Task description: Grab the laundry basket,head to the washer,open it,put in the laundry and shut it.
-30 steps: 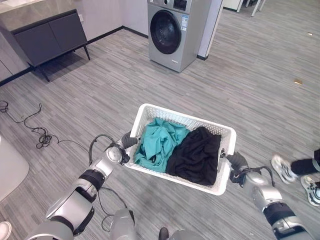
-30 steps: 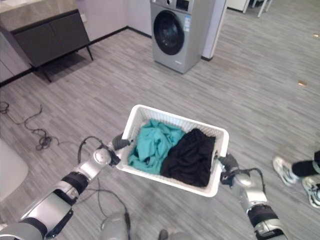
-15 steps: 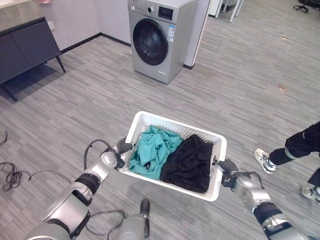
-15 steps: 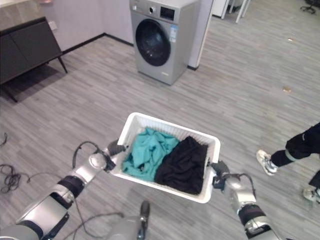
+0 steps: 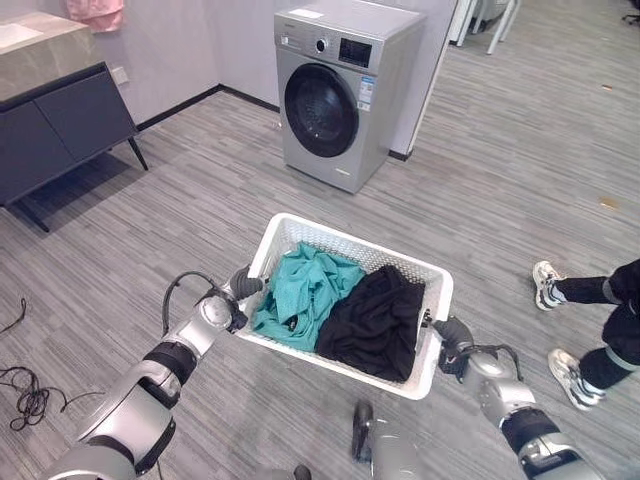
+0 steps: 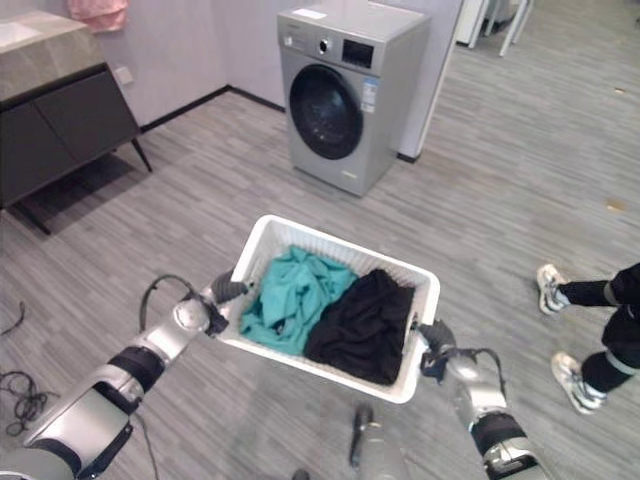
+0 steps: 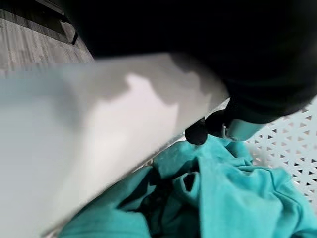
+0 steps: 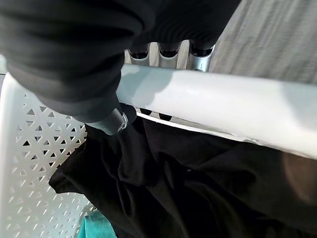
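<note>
Carrying the wash towards the washer (image 5: 340, 92), whose door is shut, well ahead.

The laundry basket (image 5: 432, 280) hangs between both hands, teal and black clothes inside; left hand (image 5: 237, 292) and right hand (image 5: 452, 336) curl round opposite rims. Best to keep it level.

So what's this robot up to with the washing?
It is carrying a white laundry basket in both hands, the left hand curled round one end rim and the right hand round the other. Inside lie a teal garment and a black garment, side by side. The washer stands ahead by the wall with its round door shut. A person's legs show on the robot's right.
</note>
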### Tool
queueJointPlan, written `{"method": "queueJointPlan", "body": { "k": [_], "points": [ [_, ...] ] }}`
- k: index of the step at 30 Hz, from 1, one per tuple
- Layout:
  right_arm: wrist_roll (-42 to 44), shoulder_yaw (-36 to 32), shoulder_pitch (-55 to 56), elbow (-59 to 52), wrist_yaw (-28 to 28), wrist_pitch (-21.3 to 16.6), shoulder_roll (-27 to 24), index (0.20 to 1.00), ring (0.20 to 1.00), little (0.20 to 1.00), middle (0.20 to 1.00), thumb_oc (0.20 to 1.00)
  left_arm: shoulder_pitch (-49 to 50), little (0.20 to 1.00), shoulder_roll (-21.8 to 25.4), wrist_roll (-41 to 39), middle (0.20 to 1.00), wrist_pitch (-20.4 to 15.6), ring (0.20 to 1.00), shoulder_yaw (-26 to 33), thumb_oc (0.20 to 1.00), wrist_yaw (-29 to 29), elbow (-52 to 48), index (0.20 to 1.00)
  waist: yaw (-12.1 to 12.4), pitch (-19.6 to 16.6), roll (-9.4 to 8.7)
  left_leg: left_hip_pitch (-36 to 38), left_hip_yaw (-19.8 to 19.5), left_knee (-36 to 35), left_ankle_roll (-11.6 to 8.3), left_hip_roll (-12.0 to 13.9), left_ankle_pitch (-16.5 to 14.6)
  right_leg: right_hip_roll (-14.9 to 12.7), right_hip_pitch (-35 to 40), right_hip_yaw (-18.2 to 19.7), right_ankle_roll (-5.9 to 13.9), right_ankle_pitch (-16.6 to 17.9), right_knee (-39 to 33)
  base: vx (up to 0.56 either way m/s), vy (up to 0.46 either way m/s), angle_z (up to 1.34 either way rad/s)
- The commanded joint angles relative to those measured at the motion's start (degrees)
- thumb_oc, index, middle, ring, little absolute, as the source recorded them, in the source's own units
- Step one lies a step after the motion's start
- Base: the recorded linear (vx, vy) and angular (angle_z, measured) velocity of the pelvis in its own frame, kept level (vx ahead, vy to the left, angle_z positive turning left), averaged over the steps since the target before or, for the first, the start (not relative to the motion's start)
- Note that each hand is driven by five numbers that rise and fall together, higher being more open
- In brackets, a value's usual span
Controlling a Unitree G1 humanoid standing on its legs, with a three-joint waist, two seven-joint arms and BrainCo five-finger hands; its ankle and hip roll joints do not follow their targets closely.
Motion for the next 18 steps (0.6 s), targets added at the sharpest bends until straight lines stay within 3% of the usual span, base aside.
{"method": "queueJointPlan", "body": {
  "k": [1,2,3,6,7,8,9,10,11,14,15,17,18],
  "points": [
    [2.12,-2.98,-3.98,-5.66,4.76,-7.19,0.02,0.200,0.200,0.200,0.200,0.200,-4.33,0.200,-3.23,0.91,0.200,-3.94,0.200,3.74,0.200,1.45,0.98,0.200,-1.03,-4.35,0.55,-0.46,5.05,2.12,-5.86,4.19,-0.37,-1.85,6.13,-1.39,5.59,6.34,-4.40,0.37,-0.045,0.64],
    [1.90,-3.14,-3.39,-5.69,4.79,-7.12,-0.03,0.200,0.200,0.200,0.200,0.200,-3.76,0.200,-3.26,1.20,0.200,-4.01,0.200,4.03,0.200,1.33,0.70,0.200,-1.32,-4.89,0.53,1.21,4.93,1.77,-6.13,4.37,-1.01,-1.59,5.94,-2.28,5.64,6.34,-4.40,0.59,-0.112,0.76],
    [2.04,-3.80,-2.13,-6.06,4.86,-7.00,-0.81,0.200,0.200,0.200,0.200,0.200,-3.96,0.200,-3.63,1.59,0.200,-4.07,0.200,3.68,0.200,1.13,0.75,0.200,-2.29,-6.18,-0.25,4.17,4.41,2.37,-6.99,4.60,-1.51,-0.83,7.88,-1.58,5.11,8.48,-3.41,0.78,-0.172,0.60],
    [2.58,-4.81,-1.04,-6.59,4.93,-6.97,-2.45,0.200,0.200,0.200,0.200,0.200,-4.48,0.200,-4.79,1.88,0.200,-4.16,0.200,3.41,0.200,1.06,1.53,0.200,-3.75,-7.03,0.10,4.26,3.62,8.77,-8.84,6.41,0.31,0.45,10.17,1.00,4.37,10.26,-1.96,0.52,-0.173,0.63],
    [3.15,-4.81,-0.92,-6.75,5.14,-7.10,-2.87,0.200,0.200,0.200,0.200,0.200,-4.73,0.200,-5.16,1.61,0.200,-4.35,0.200,3.38,0.200,1.16,2.67,0.200,-4.43,-7.23,0.47,2.97,4.28,14.59,-10.39,8.47,4.10,1.32,10.64,0.75,3.18,9.83,-0.01,0.43,-0.236,0.60],
    [4.81,-5.43,-0.16,-6.75,5.12,-7.43,-3.05,0.200,0.200,0.200,0.200,0.200,-4.62,0.200,-5.02,0.93,0.200,-3.94,0.200,3.39,0.200,0.95,2.28,0.200,-4.10,-6.82,0.27,-1.91,5.63,27.32,-10.85,11.35,12.67,2.19,12.64,-0.28,0.42,7.29,2.22,0.43,-0.236,0.20],
    [4.82,-5.44,-0.15,-6.76,5.12,-7.43,-3.07,0.200,0.200,0.200,0.200,0.200,-4.62,0.200,-5.02,0.93,0.200,-3.92,0.200,3.39,0.200,0.94,2.26,0.200,-4.22,-6.92,0.47,-2.35,5.44,27.92,-10.92,11.57,12.37,2.35,12.45,-0.46,0.37,7.23,2.35,0.36,-0.243,0.03],
    [5.25,-5.28,-0.51,-6.81,5.14,-7.44,-3.52,0.200,0.200,0.200,0.200,0.200,-4.63,0.200,-4.91,0.41,0.200,-3.98,0.200,3.52,0.200,0.80,1.91,0.200,-3.55,-6.36,-0.06,-5.72,5.03,34.51,-10.81,11.50,15.43,2.68,13.85,-0.50,-0.70,6.52,2.78,0.29,-0.256,-0.05],
    [5.45,-5.59,-0.59,-7.03,4.70,-7.23,-4.33,0.200,0.200,0.200,0.200,0.200,-5.04,0.200,-4.48,-0.46,0.200,-3.72,0.200,3.31,0.200,0.70,1.15,0.200,-2.74,-5.26,-1.06,-10.85,6.07,42.10,-9.16,12.61,16.33,4.13,16.50,-0.02,-2.74,4.96,2.66,0.40,-0.328,0.01],
    [5.56,-5.06,-1.42,-6.75,4.18,-7.28,-4.83,0.200,0.200,0.200,0.200,0.200,-5.60,0.200,-4.68,-1.23,0.200,-3.57,0.200,2.88,0.200,0.64,0.86,0.200,-1.46,-4.34,-1.89,-15.62,8.20,42.66,-8.51,13.85,14.68,4.45,18.98,0.41,-3.30,3.69,1.71,0.28,-0.156,-0.10],
    [5.66,-4.85,-0.88,-7.74,3.85,-7.59,-4.67,0.200,0.200,0.200,0.200,0.200,-5.86,0.200,-5.01,-1.47,0.200,-3.39,0.200,2.83,0.200,0.82,0.34,0.200,-0.46,-3.79,-2.46,-18.97,9.51,36.42,-7.91,14.09,12.31,4.38,20.64,0.99,-3.22,2.36,0.98,0.26,-0.004,-0.38],
    [4.74,-5.08,-0.21,-8.69,3.86,-7.74,-4.48,0.200,0.200,0.200,0.200,0.200,-5.51,0.200,-5.12,-1.41,0.200,-3.57,0.200,3.24,0.200,0.87,-0.05,0.200,0.24,-4.02,-2.58,-18.98,10.34,22.98,-8.11,14.72,11.74,3.88,22.24,1.24,-2.37,1.38,0.12,0.26,0.042,-0.41],
    [4.74,-5.08,-0.21,-8.69,3.86,-7.74,-4.47,0.200,0.200,0.200,0.200,0.200,-5.51,0.200,-5.12,-1.41,0.200,-3.57,0.200,3.23,0.200,0.87,-0.05,0.200,0.25,-4.02,-2.63,-18.93,10.37,22.88,-8.11,14.68,11.79,3.84,22.23,1.25,-2.36,1.38,0.12,0.25,0.133,-0.48]
  ]
}}
